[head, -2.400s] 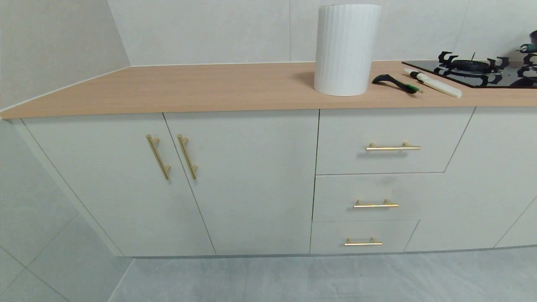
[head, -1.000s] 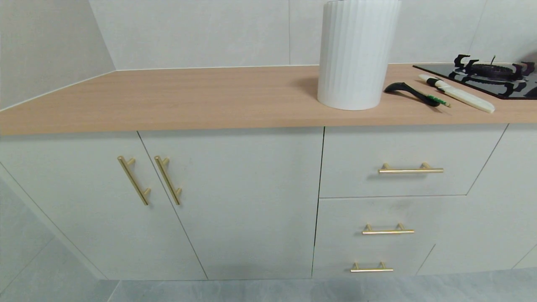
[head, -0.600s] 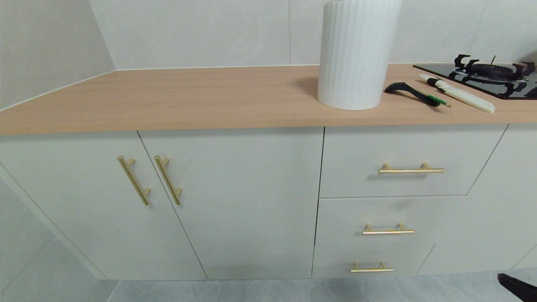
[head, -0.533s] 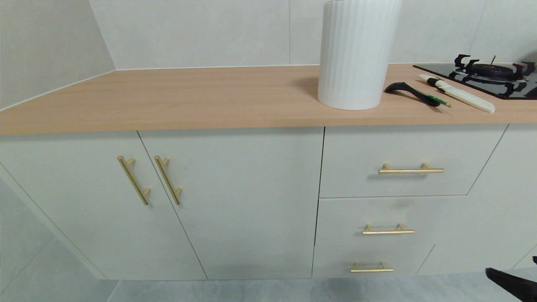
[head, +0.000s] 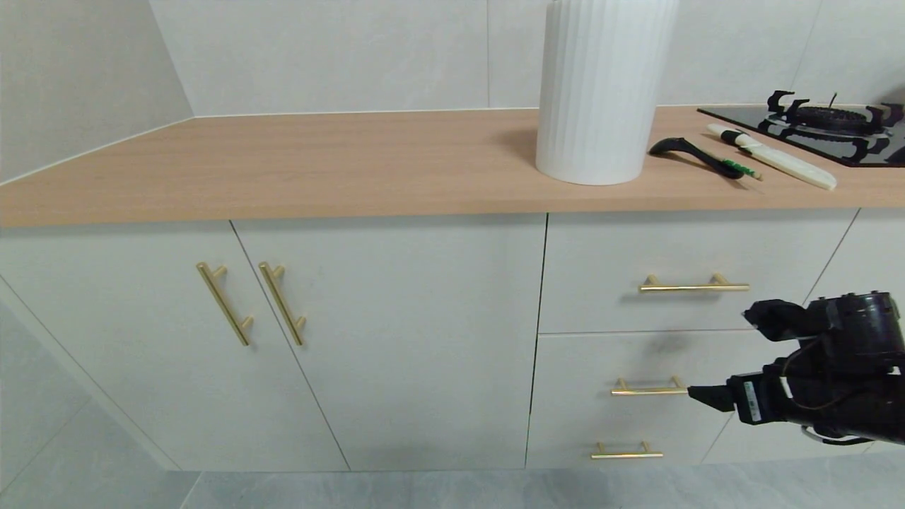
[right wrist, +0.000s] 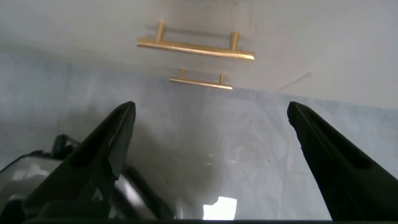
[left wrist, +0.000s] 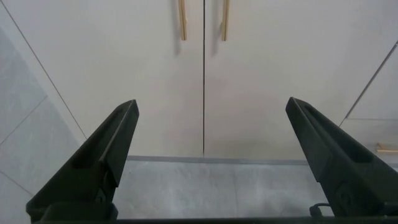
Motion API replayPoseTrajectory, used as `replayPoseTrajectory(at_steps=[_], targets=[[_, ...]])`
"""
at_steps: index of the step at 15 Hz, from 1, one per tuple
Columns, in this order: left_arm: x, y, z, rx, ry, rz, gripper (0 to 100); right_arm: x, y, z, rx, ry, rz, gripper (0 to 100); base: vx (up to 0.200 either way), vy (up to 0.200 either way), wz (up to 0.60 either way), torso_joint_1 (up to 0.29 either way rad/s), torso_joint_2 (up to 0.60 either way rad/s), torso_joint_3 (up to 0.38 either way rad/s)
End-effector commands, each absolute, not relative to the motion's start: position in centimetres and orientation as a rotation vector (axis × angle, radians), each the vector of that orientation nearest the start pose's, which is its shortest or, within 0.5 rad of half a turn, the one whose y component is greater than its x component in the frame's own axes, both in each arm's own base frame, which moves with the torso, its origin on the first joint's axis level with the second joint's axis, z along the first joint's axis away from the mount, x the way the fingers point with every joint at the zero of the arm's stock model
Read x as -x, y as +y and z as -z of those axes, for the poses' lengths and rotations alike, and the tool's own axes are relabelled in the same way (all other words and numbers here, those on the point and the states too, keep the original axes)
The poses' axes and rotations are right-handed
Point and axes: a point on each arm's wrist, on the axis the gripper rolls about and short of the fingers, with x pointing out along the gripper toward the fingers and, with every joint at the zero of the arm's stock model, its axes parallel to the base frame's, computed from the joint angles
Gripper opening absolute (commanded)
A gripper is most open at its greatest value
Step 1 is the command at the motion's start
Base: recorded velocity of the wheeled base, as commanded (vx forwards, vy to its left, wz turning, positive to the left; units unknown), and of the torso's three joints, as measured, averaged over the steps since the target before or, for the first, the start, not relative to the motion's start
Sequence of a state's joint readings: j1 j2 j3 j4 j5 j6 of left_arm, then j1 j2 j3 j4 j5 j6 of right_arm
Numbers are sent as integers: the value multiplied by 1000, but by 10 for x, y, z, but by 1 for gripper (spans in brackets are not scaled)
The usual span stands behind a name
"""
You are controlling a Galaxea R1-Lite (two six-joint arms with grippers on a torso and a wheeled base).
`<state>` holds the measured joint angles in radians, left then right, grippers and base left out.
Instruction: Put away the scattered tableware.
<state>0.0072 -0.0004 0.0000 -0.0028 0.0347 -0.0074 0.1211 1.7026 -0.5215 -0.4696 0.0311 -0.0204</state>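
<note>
The wooden countertop (head: 318, 170) is carrying the scattered tableware at its right end, just beyond the tall white ribbed canister (head: 601, 92). The right gripper (head: 722, 352) is hanging low before the drawers (head: 601, 247), fingers spread and empty, so both pieces are lying almost straight above it, making this the nearer arm. The left gripper (left wrist: 211, 106), equally spread and empty, is facing the cabinet doors (left wrist: 261, 74). The white knife (head: 778, 159) and black ladle (head: 696, 155) are lying side by side, each slanting back-left to front-right.
</note>
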Motion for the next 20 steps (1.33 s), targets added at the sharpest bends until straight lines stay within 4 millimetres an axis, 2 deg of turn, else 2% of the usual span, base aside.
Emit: replayPoseTrajectory(at_steps=[1,2,3,7,18,20], targets=[[23,1,-76,8,-3,-43,100,-277,36,-45,60,837,-153,100,0,0,0,0,0,0],[23,1,-76,8,-3,-43,100,-290,37,-22,72,806,-121,100,0,0,0,0,0,0],[23,1,-76,8,-3,-43,100,-295,37,-8,77,764,-99,100,0,0,0,0,0,0],[23,1,-76,8,-3,-43,100,-302,37,12,85,631,-60,100,0,0,0,0,0,0],[23,1,-76,8,-3,-43,100,-316,42,23,86,514,-11,100,0,0,0,0,0,0],[23,1,-76,8,-3,-43,100,-320,42,32,93,519,8,100,0,0,0,0,0,0]])
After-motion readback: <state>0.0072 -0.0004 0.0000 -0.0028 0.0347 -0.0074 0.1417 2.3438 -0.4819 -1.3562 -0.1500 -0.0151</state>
